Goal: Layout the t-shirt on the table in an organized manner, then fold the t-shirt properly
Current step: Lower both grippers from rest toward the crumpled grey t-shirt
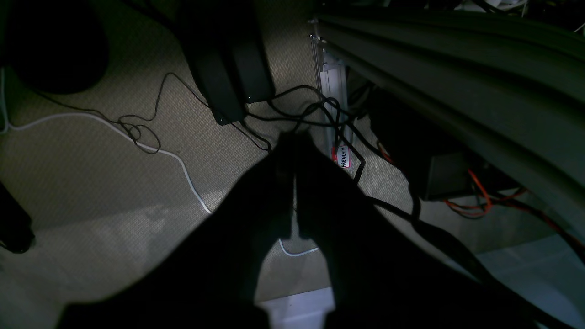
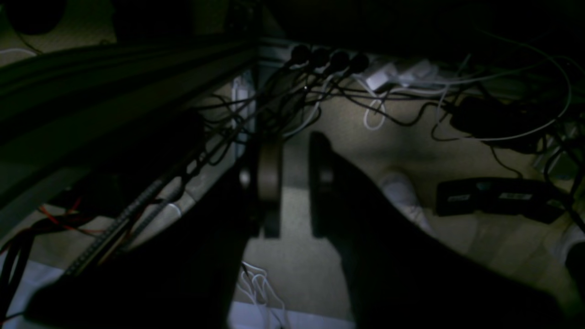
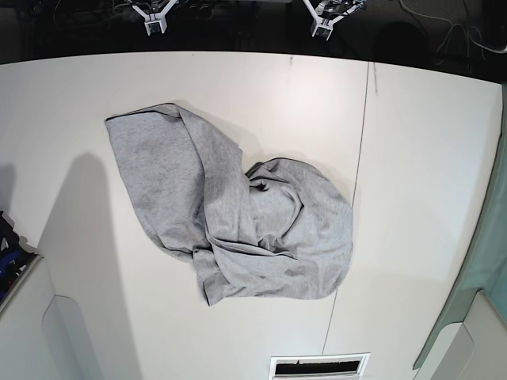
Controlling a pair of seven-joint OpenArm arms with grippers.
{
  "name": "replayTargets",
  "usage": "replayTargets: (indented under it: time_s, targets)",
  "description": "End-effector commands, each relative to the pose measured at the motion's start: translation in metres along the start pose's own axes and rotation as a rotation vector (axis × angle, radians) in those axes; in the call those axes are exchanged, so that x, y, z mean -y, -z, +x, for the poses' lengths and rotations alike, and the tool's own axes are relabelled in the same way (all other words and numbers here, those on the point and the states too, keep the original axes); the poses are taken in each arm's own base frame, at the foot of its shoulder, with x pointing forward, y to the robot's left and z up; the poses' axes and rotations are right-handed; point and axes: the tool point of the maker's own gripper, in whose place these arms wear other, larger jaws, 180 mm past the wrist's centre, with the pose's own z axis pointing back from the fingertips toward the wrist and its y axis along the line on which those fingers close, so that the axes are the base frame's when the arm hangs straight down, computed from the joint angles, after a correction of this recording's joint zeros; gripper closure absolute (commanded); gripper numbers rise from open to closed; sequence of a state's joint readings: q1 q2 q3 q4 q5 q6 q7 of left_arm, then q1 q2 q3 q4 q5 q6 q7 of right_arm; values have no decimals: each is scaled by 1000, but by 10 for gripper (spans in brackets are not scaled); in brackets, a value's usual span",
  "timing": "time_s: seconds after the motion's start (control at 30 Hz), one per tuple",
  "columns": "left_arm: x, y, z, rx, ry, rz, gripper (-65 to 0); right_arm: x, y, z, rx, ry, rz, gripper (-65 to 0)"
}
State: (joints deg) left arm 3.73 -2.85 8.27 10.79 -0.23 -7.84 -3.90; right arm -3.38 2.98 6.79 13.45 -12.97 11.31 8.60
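tabletop (image 3: 428,158): wide, white, smooth; thin dark seam runs top to bottom, right of centre, passing under the shirt's right edge. Dark strip along far edge.
t-shirt (image 3: 230,210): light heather grey, crumpled heap near mid-tabletop, a bit left of seam; flatter panel to upper left, bunched twisted folds to right & bottom. No lettering showing on visible side. Nothing touching it.
vent (image 3: 318,366): slotted white grille at near edge of tabletop, below shirt.
room, right wrist view: dim; beige carpet floor (image 2: 292,256), tangle of black & white cables (image 2: 374,105), row of dark plugs, black box w/ pale labels, too blurred to read.
right claw (image 2: 292,183): fingers apart w/ a clear gap, nothing between them; hangs over floor, off the tabletop.
room, left wrist view: same beige carpet, white cable (image 1: 137,137), black cables, orange wires at right, alu frame post (image 1: 331,91).
label (image 1: 343,156): small white tag, red border, reads "FRENCHY".
left claw (image 1: 295,155): fingers pressed together, tips meeting, holding nothing; over floor.
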Motion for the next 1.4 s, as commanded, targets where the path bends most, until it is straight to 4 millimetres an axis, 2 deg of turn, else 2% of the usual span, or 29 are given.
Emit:
replayTargets:
  time_s: [0.0,0.2,0.37,0.63,0.73,0.83,0.93,1.03,1.13,1.23,1.37]
  targets:
    - [2,-1,-5,-5,0,-7,-9,1,-1,0,11,1,5,-98]
    - [5,-2,-21,-29,-3,-12,-9,1,-1,0,11,1,5,-98]
    - [5,-3,-25,-31,-33,-10,-9,-4,-1,0,13,1,31,-97]
    - [3,-9,-37,-1,-140,0,-9,-7,-12,-17,50,-13,42,-97]
    - [2,-13,-41,25,-154,2,-9,-4,-19,-30,49,-35,44,-97]
    - [-4,-20,-45,54,-176,10,-18,-9,-26,-41,44,-87,98,-97]
    - [-8,-29,-44,99,-204,13,-69,-17,-36,-50,51,-141,159,-97]
    - [-10,-41,-40,151,-212,11,-124,-21,-50,-49,93,-165,190,-97]
    - [-10,-55,-42,150,-196,2,-126,-21,-67,-40,160,-166,197,-97]
    - [-14,-70,-36,152,-208,6,-126,-17,-88,-25,241,-149,193,-97]
    - [-37,-100,-16,205,-258,43,-126,-17,-117,-12,317,-186,214,-97]
